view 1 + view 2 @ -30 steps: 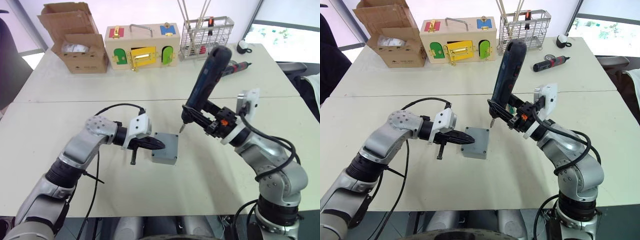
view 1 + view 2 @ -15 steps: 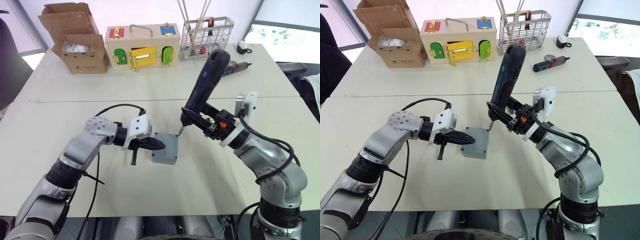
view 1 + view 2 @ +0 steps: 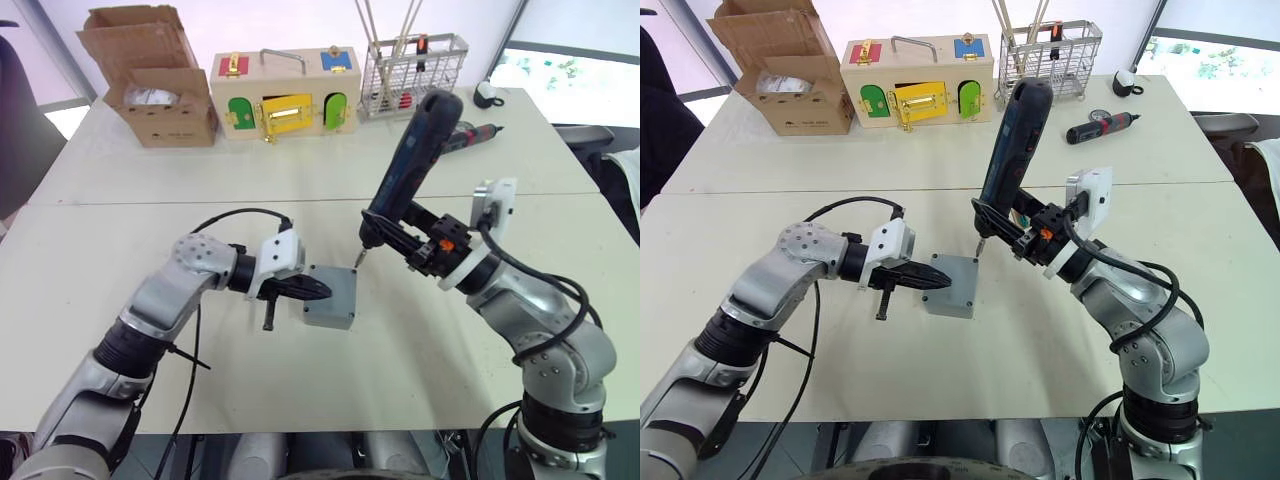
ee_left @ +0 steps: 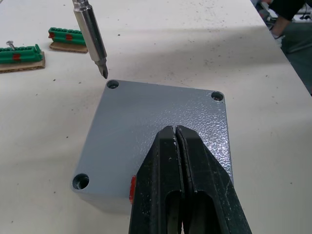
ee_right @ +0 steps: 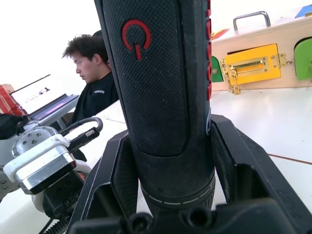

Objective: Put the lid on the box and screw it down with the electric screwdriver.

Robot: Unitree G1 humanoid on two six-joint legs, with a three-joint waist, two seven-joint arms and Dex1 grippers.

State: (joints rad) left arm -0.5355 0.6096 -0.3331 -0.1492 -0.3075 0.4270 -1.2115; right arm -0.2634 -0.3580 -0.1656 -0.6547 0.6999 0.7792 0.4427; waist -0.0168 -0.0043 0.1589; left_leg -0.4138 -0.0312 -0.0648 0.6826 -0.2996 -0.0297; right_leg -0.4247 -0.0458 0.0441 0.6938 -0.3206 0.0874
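Left gripper (image 4: 176, 146): fingers pressed together, tips resting on top of the lid (image 4: 161, 122), pinning it.

Lid sits flush on the box (image 3: 331, 298), on the table (image 3: 300, 380) between the 2 arms. Step 1 judged done.

3 corner holes visible in the left wrist view; whether screws sit in them cannot be told.

Right gripper (image 3: 1025, 240): clamped round the electric screwdriver (image 3: 410, 165), held tilted. Bit tip (image 4: 103, 73) hovers just beside the far corner hole, not seated.

Remaining, by judgement: driving all the corners.

Far edge: wooden box with coloured doors (image 3: 285, 95), cardboard box (image 3: 150, 85), wire basket (image 3: 412, 62).
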